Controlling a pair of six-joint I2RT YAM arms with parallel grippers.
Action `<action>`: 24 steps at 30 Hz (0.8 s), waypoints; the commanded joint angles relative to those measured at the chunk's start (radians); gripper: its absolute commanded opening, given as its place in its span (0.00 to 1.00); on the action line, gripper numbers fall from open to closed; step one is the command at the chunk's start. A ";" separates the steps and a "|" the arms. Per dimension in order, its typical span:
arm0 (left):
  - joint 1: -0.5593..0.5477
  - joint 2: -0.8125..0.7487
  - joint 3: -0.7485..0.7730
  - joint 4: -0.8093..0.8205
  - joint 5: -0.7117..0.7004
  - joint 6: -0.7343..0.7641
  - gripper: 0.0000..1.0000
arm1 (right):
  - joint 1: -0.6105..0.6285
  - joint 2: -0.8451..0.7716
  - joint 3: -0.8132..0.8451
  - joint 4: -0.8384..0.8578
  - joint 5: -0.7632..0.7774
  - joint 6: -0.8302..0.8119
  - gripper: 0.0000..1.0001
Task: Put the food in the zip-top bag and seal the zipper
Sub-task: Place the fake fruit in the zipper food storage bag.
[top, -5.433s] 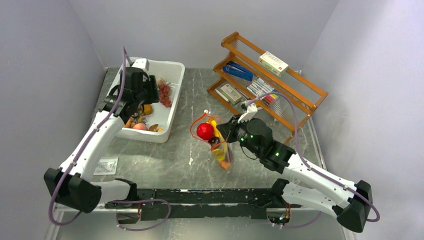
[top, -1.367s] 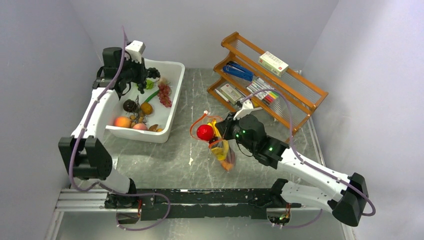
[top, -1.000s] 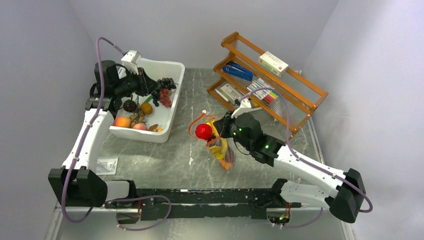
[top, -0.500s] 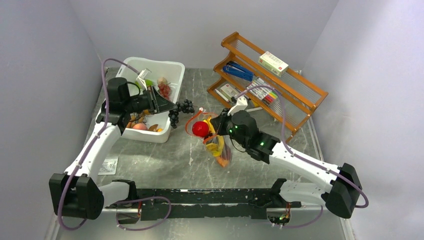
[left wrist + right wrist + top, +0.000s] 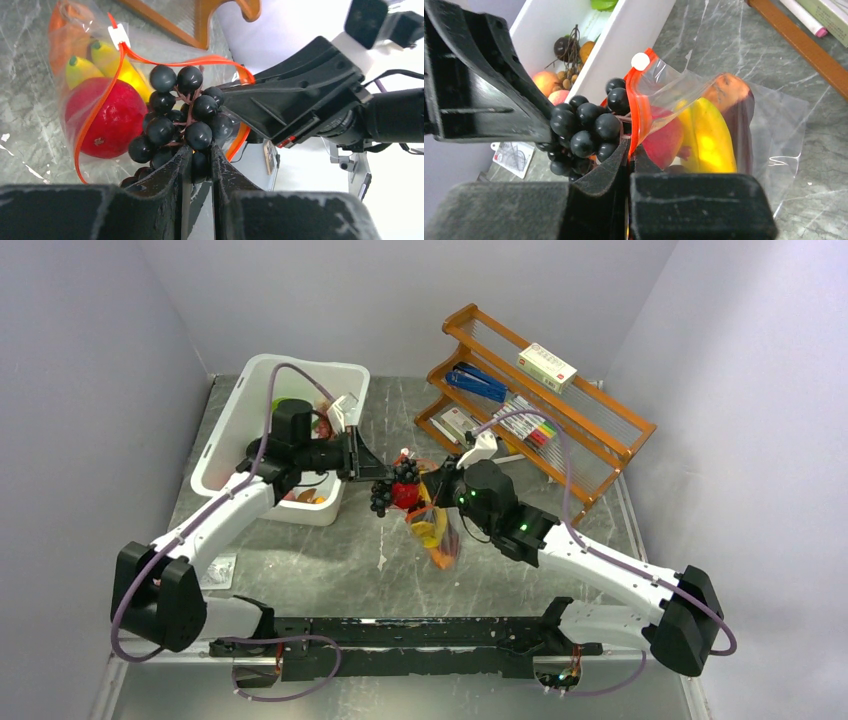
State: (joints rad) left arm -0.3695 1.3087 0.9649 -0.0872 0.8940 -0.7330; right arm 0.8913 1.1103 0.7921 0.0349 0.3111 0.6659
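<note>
Left gripper (image 5: 197, 150) has its jaws nearly together, pinching the dark grapes (image 5: 185, 125) low in the bunch, berries fanning out above the fingertips. Grapes are off the table (image 5: 320, 560), right at the mouth of the zip-top bag (image 5: 440, 540), touching or just beside the zipper (image 5: 95, 125) on the bin side; I can't tell if any berry is past the rim. Right gripper (image 5: 628, 150) is pressed together on the bag's mouth edge, pinching the orange-red strip and holding the bag up with the mouth facing the left arm. Mouth is open, the strip bowed into a loop, white slider tab (image 5: 640, 61) at its top end. In the bag I see a red round fruit (image 5: 107, 120), the banana bunch (image 5: 709, 137), an orange fruit (image 5: 729, 90) and something dark along the far side. White bin (image 5: 225, 430) is on the left behind the left arm with more toy food in it, wooden rack (image 5: 590, 430) at back right
</note>
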 commanded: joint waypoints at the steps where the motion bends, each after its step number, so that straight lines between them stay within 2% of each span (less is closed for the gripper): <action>1: -0.046 0.035 0.052 -0.059 -0.085 0.008 0.15 | -0.003 -0.014 0.015 0.095 0.017 0.011 0.00; 7: -0.053 0.118 0.098 -0.098 -0.131 0.029 0.15 | -0.003 -0.014 -0.020 0.211 -0.103 -0.020 0.00; 11: -0.066 0.160 0.109 -0.048 -0.081 -0.007 0.15 | -0.003 -0.007 -0.027 0.229 -0.132 -0.015 0.00; 14: -0.081 0.157 0.090 0.005 -0.105 -0.048 0.14 | -0.003 0.006 -0.030 0.241 -0.157 -0.011 0.00; 17: -0.086 0.142 0.047 0.110 -0.126 -0.137 0.15 | -0.002 0.035 -0.020 0.242 -0.185 -0.007 0.00; 21: -0.088 0.132 -0.057 0.397 -0.105 -0.359 0.15 | -0.003 0.051 -0.025 0.266 -0.218 -0.003 0.00; 24: -0.098 0.130 -0.083 0.464 -0.094 -0.421 0.15 | -0.002 0.044 -0.014 0.240 -0.197 -0.011 0.00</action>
State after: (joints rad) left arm -0.4416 1.4624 0.9100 0.1421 0.7708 -0.9840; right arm 0.8852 1.1641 0.7570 0.1947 0.1436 0.6518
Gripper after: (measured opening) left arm 0.156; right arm 0.006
